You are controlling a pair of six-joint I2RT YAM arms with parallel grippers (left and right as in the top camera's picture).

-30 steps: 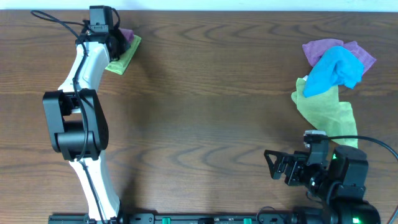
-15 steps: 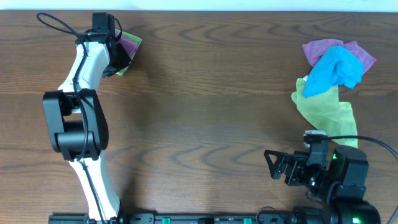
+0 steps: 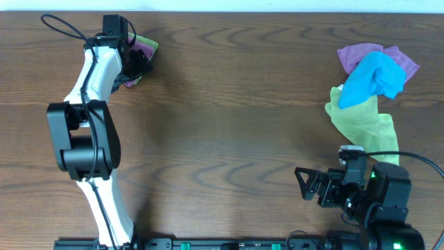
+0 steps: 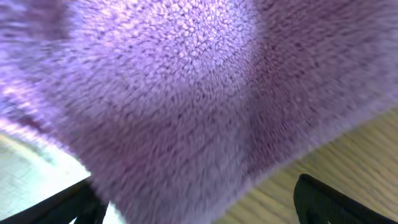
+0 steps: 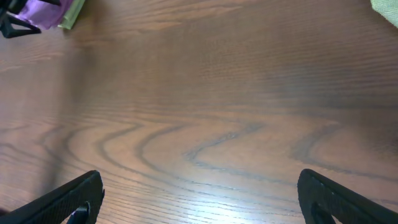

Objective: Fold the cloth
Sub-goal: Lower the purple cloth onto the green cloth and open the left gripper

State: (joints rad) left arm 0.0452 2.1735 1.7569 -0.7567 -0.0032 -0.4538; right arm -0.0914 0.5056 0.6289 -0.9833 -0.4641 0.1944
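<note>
The cloth [image 3: 145,50] is a lilac microfibre piece at the table's far left corner, lying bunched on top of a yellow-green cloth [image 3: 155,45]. My left gripper [image 3: 134,64] hovers right over it, open. In the left wrist view the cloth [image 4: 186,93] fills almost the whole picture, and its lower edge reaches down between the two widely spread black fingertips [image 4: 320,199]. I cannot tell whether either finger touches it. My right gripper [image 3: 306,183] stands open near the front right, over bare wood [image 5: 202,124]. The cloth [image 5: 38,9] shows far off in the right wrist view.
A heap of other cloths lies at the far right: a purple one [image 3: 361,54], a bright blue one [image 3: 374,80] and a yellow-green one [image 3: 364,121] that stretches toward the right arm's base. The table's back edge runs just behind the left gripper.
My left gripper has gone from shut to open and let go of the cloth. More of the lilac cloth now shows over the yellow-green one. The right arm has not moved.
</note>
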